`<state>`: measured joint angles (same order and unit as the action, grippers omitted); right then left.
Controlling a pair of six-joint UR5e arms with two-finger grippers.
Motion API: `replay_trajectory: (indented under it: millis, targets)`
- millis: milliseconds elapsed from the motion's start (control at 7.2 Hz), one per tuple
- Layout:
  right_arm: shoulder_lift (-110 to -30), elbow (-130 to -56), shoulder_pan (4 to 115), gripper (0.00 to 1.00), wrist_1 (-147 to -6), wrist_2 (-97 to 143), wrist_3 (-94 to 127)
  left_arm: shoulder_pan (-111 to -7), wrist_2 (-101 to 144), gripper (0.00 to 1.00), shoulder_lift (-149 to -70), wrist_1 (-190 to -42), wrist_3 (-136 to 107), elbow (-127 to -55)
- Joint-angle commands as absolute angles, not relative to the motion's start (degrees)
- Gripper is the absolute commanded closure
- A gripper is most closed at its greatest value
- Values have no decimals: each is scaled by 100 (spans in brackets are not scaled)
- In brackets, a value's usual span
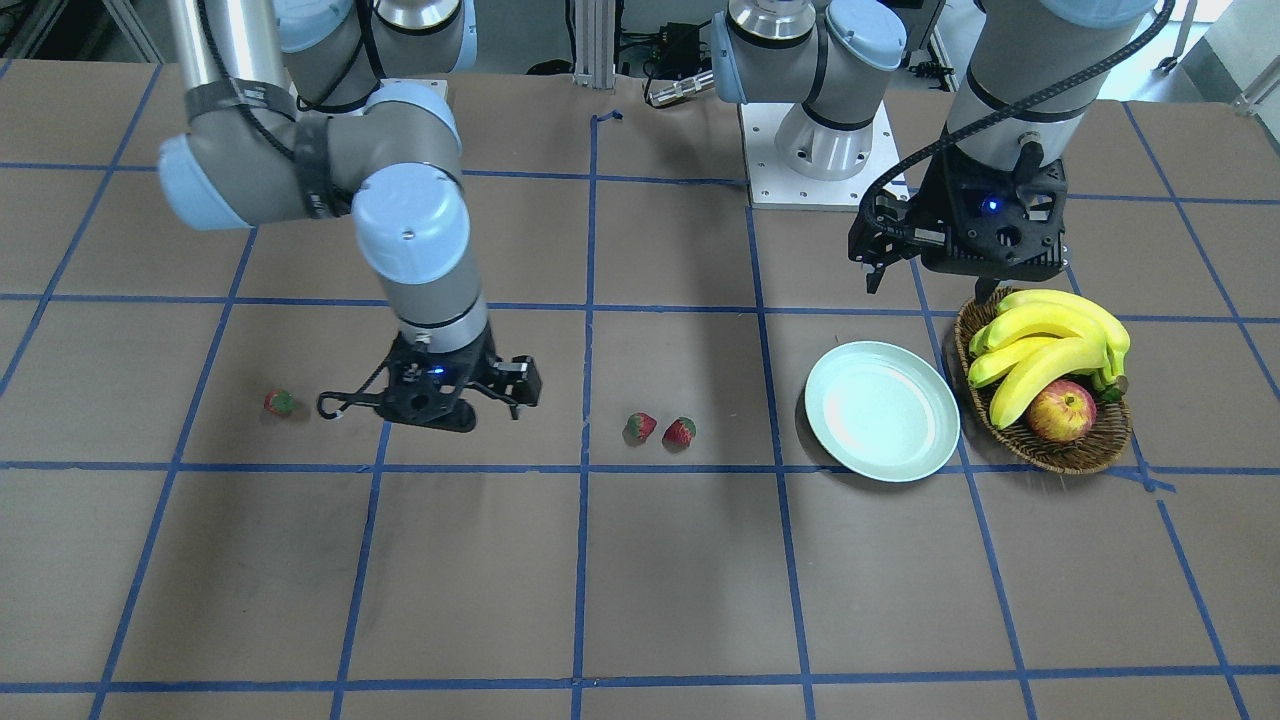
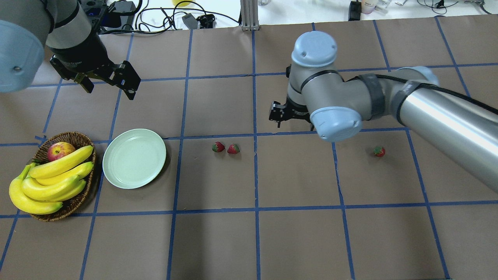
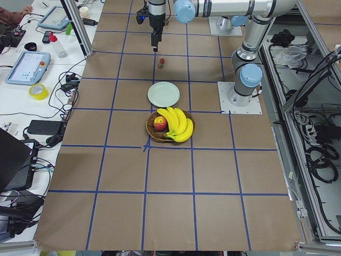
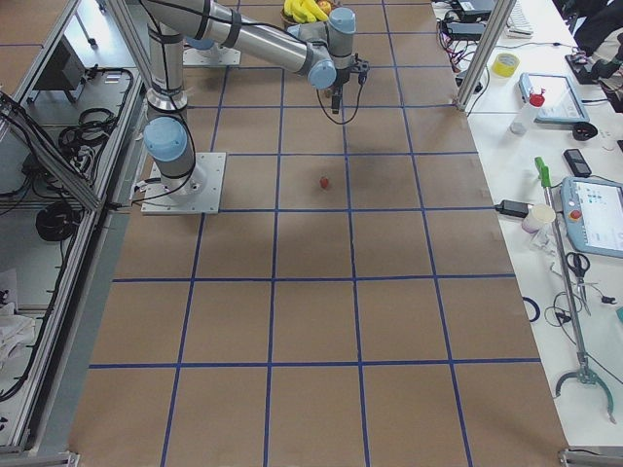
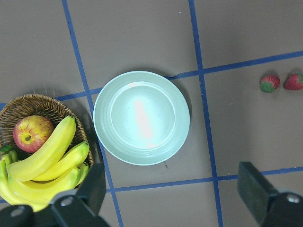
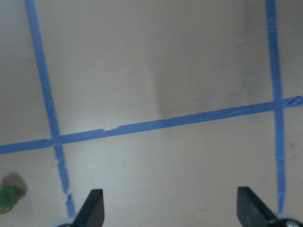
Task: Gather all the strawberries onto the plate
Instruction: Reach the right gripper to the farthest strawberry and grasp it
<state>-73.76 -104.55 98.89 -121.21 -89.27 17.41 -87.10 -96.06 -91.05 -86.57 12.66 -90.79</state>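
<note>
Two strawberries (image 2: pixel 218 147) (image 2: pixel 233 149) lie side by side on the table's middle, right of the empty mint plate (image 2: pixel 134 158). A third strawberry (image 2: pixel 379 151) lies alone far to the right. In the front view they show as a pair (image 1: pixel 640 427) (image 1: pixel 679 432) and a single one (image 1: pixel 279 402). My left gripper (image 2: pixel 109 87) is open and empty, high above the table behind the plate (image 5: pixel 141 117). My right gripper (image 1: pixel 428 405) is open and empty, hovering between the pair and the single berry. A green cap (image 6: pixel 8 198) shows at its wrist view's lower left edge.
A brown wicker basket (image 2: pixel 70 202) with bananas (image 2: pixel 50 179) and an apple (image 2: pixel 60 150) stands just left of the plate. Blue tape lines grid the brown table. The right arm's elbow (image 2: pixel 330 120) hangs over the table near the single berry.
</note>
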Motion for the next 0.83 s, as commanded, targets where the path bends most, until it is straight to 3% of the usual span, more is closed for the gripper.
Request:
replay_trajectory:
  millis: [0,417,694]
  targets:
    - [-7471,-10764,8828,0,-11970,-8973,385,-8710,-9606,0,-9105,-8657,1266,-9079]
    - [-7585,-11537,7641,0,-12320,-9009,-657,-8710,-9606,0,-9105,-8657,1266,-9079]
    - [-7576,-11917,7550,1,-12893,-8982,-659,-8710,-9606,0,-9105,-8657,1266,-9079]
